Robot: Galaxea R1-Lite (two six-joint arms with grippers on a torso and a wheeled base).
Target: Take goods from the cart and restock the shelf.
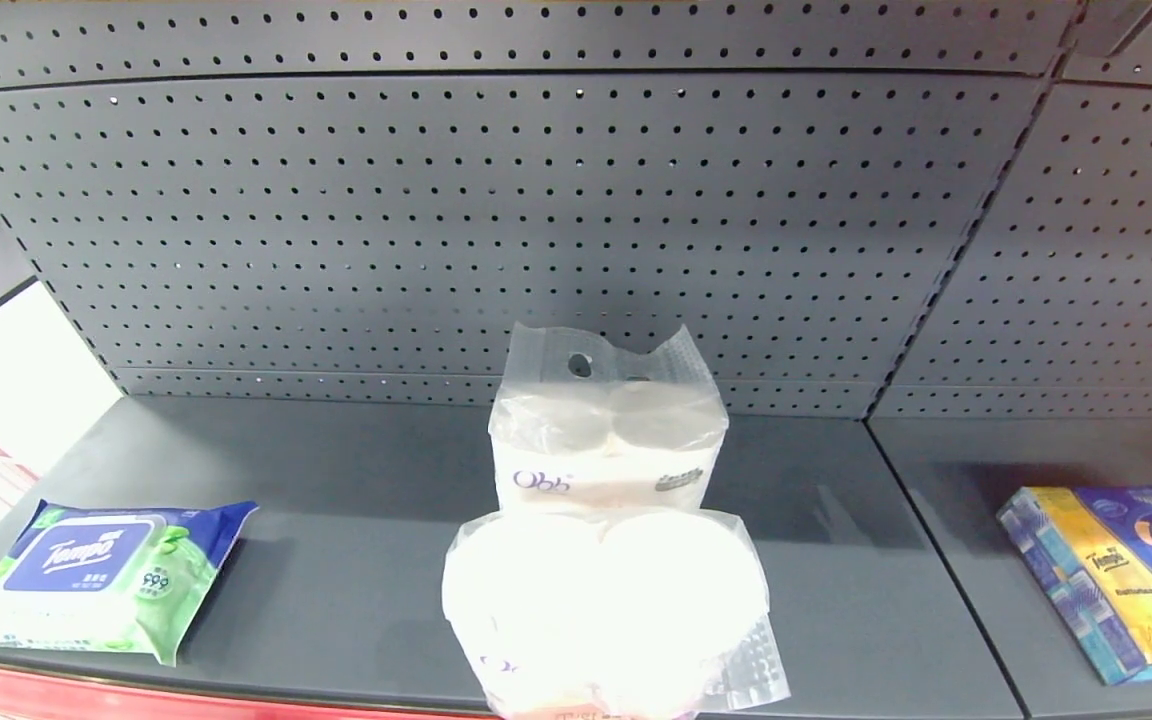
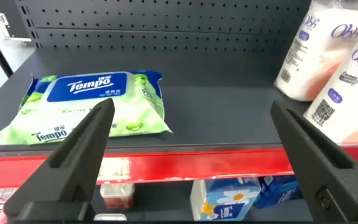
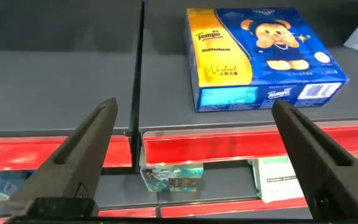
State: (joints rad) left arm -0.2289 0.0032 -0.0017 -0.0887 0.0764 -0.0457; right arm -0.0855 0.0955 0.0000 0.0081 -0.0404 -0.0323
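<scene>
We log left end effector [image 2: 191, 106] and right end effector [image 3: 194, 102] released, empty, before the dark grey metal shelf [image 1: 356, 560]. Two clear-wrapped white toilet-roll packs [image 1: 606, 470] stand mid-shelf, the front one possibly overhanging. Placement looks done; next, return to the cart.

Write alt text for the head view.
A front toilet-roll pack and a rear toilet-roll pack stand one behind the other at the middle of a dark grey shelf with a pegboard back. A wet-wipes pack lies flat at the left, a blue-and-yellow tissue box at the right.
</scene>
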